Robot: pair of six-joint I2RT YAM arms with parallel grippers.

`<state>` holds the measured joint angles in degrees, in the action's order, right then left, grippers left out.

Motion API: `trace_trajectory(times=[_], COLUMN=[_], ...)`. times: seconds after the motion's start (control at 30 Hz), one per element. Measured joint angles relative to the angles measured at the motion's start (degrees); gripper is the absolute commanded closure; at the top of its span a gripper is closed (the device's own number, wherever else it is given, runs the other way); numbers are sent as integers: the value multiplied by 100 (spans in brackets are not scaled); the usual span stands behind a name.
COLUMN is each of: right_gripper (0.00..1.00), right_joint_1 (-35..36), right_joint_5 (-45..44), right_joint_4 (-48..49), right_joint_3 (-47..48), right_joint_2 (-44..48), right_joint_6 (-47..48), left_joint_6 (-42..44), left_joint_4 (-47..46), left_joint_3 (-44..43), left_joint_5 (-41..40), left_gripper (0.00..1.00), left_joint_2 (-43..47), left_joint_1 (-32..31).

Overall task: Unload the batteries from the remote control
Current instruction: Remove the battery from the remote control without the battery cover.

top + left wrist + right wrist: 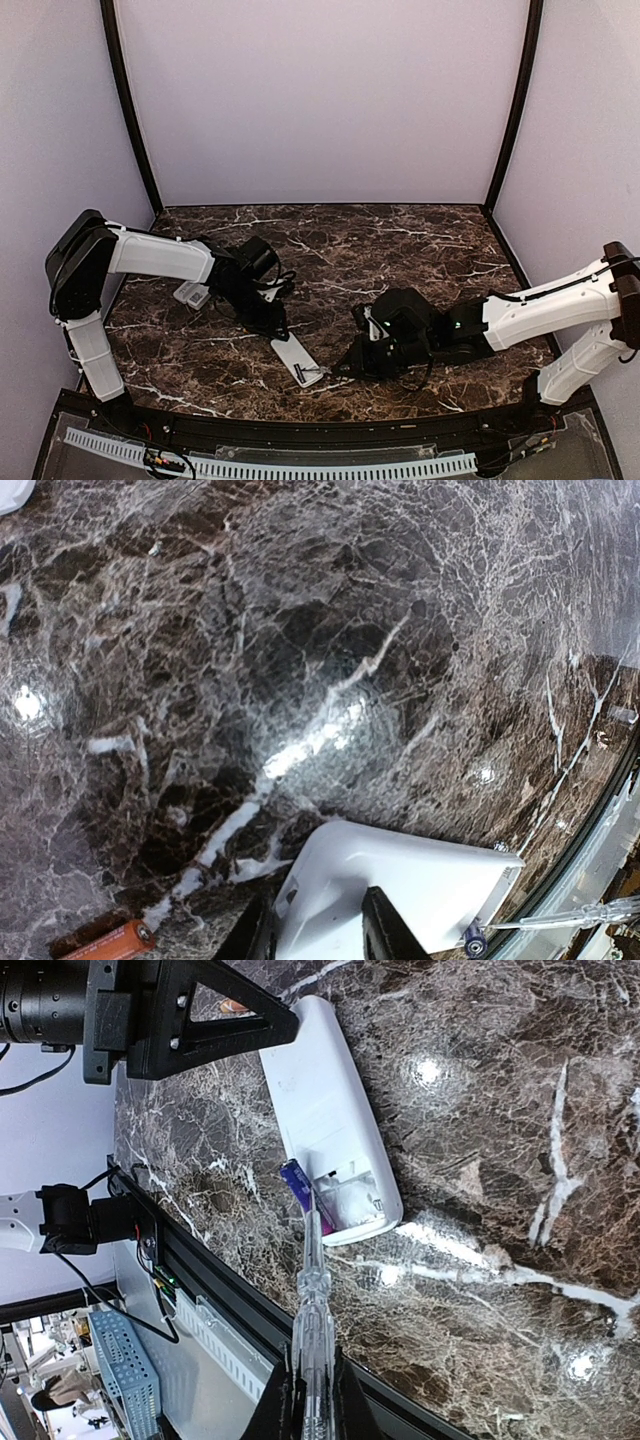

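Note:
The white remote control (294,354) lies back up near the table's front edge, its battery compartment (345,1200) open at the near end. A purple battery (297,1186) stands tilted up at the compartment's edge; it also shows in the left wrist view (472,940). My right gripper (312,1385) is shut on a clear screwdriver (310,1290), whose tip touches that battery. My left gripper (318,930) is part open at the remote's far end (400,880). An orange battery (112,942) lies loose on the table beside the left gripper.
Small white flat covers (192,294) lie at the left, beside the left arm. The table is dark brown marble (400,250) with a black rail (300,430) along the front edge. Pale walls close the back and sides.

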<state>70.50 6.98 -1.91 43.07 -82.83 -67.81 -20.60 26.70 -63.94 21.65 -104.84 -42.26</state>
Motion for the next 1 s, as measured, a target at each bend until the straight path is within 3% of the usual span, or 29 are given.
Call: trace_trajectory(times=[1.0], right_gripper=[100], right_joint_1=[0], right_joint_5=[352], right_joint_4=[-61], right_joint_3=[472], right_joint_2=[-428], right_joint_6=[435], left_joint_6=[0], left_joint_4=[0], left_joint_3=[0], left_joint_5=[4], left_gripper=[71], left_joint_2=[-2], left_joint_1=[0])
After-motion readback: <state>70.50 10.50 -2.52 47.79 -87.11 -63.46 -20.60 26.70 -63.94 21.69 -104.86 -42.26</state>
